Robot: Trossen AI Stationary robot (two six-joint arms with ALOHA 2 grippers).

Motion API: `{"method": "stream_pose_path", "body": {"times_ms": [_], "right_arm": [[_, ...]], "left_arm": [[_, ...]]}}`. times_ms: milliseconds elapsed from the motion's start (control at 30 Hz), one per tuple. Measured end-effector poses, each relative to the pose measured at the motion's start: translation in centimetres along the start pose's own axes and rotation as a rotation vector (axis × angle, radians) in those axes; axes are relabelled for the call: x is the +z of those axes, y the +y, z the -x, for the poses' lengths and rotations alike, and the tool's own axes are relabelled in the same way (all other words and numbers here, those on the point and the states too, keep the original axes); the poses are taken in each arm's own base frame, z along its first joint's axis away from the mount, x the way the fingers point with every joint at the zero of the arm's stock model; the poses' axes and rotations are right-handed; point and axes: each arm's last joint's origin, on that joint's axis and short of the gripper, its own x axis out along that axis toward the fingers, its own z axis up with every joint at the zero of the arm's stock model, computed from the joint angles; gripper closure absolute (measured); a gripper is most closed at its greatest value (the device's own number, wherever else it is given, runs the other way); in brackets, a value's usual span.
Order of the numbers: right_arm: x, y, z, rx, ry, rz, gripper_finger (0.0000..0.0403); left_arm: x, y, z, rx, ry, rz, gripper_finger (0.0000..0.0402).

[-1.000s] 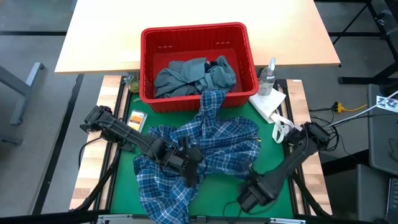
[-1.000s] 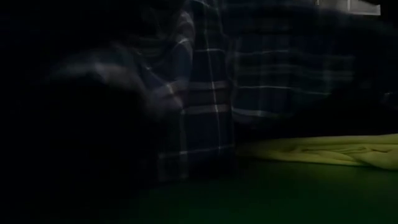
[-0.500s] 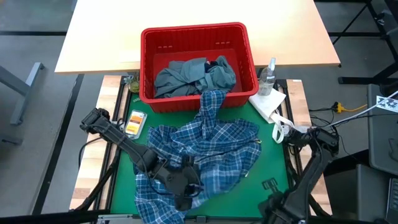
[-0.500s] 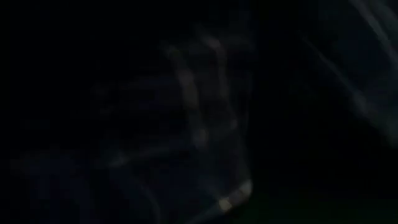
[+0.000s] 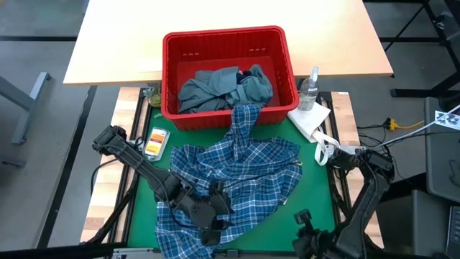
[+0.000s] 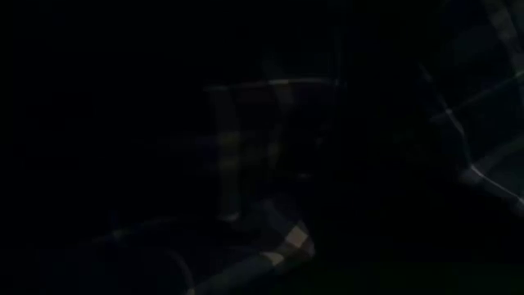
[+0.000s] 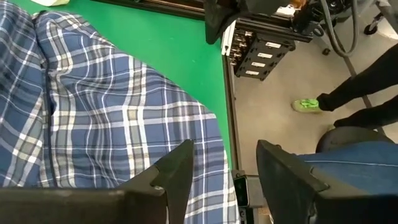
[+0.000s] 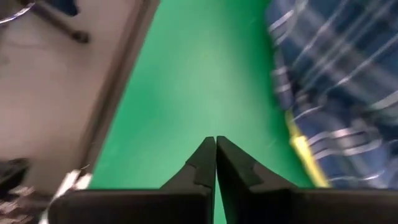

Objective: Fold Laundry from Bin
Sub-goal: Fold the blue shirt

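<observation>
A red bin (image 5: 228,43) is sitting at the far edge of a green mat (image 5: 316,187). Inside the bin, a grey-blue garment (image 5: 215,88) is lying crumpled beside a dark navy one (image 5: 253,72). A blue-white plaid shirt (image 5: 237,173) is hanging over the bin's near wall and spreading across the mat. The left gripper (image 7: 222,177) is hovering over the shirt's near edge, well away from the bin, its fingers standing apart and grasping nothing. The right gripper (image 8: 216,163) is hanging above bare mat farthest from the bin, its fingers pressed together and empty. A strip of yellow garment (image 8: 300,150) is peeking from under the shirt.
</observation>
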Motion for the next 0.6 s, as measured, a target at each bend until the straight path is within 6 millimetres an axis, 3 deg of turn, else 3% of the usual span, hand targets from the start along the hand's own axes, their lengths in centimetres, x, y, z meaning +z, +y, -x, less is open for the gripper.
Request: {"method": "stream_pose_path", "body": {"times_ms": [200,600], "right_arm": [[0.9,-1.4,-0.5,-0.035,-0.004,0.028,0.0366],[2.2,-3.6,-1.3,-0.038,0.021,0.039,0.0288]], "left_arm": [[-0.1,0.0,0.0,0.003,0.006,-0.003,0.0245],[-0.1,0.0,0.0,0.004,0.008,-0.005,0.025]]}}
